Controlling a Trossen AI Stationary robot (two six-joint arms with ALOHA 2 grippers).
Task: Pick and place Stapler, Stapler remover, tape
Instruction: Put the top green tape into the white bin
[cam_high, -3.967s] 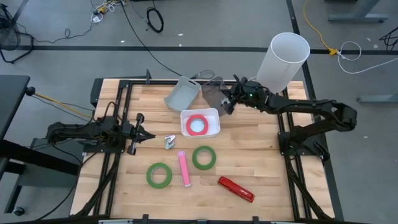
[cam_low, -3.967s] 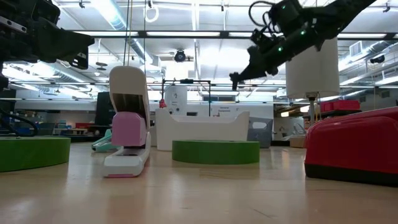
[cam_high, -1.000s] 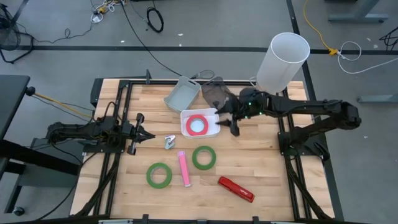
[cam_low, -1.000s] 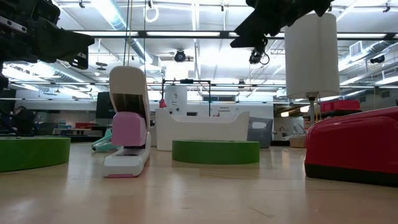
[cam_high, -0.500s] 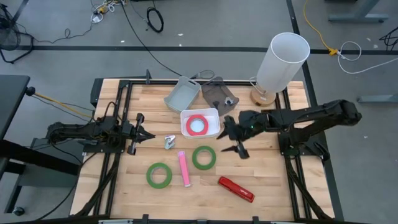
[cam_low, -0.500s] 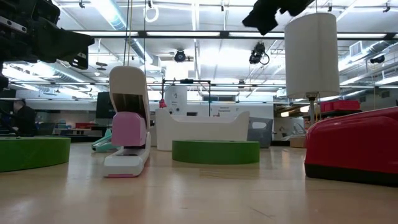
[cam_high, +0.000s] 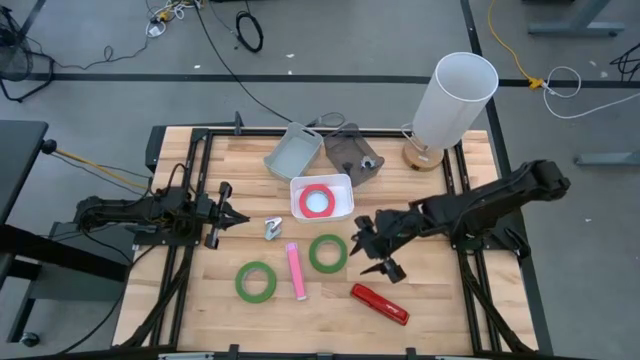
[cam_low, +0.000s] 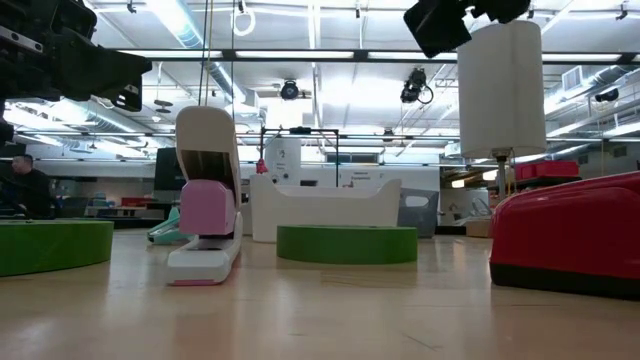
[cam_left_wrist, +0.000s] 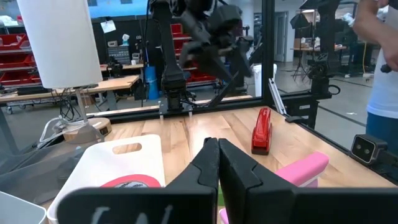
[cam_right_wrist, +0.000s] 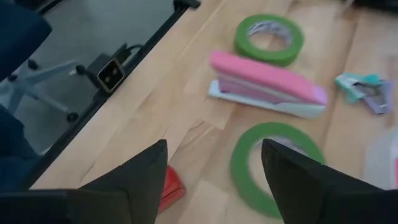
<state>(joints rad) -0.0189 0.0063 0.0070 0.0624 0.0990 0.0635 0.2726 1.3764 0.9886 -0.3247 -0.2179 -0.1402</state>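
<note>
The red tape (cam_high: 319, 200) lies in a white tray (cam_high: 345, 185). Two green tape rolls (cam_high: 328, 253) (cam_high: 256, 282) lie flat on the wooden table. Between them is a pink stapler (cam_high: 295, 271). A red stapler (cam_high: 379, 304) lies nearer the front edge, and the small stapler remover (cam_high: 273, 229) sits left of the tray. My right gripper (cam_high: 375, 256) hovers open, slanting down, just right of the nearer-centre green roll (cam_right_wrist: 273, 167), empty. My left gripper (cam_high: 232, 214) rests shut and level at the table's left.
A grey bin (cam_high: 292, 152) and a dark grey bin sit at the far edge. A tall white cylinder on a wooden base (cam_high: 455, 95) stands at the far right. A person (cam_left_wrist: 382, 62) stands beyond the table in the left wrist view.
My right gripper has swung from beside the white tray toward the table's near edge, sinking a little and rolling. It now hangs beside the green roll and above the red stapler. Nothing on the table has moved.
</note>
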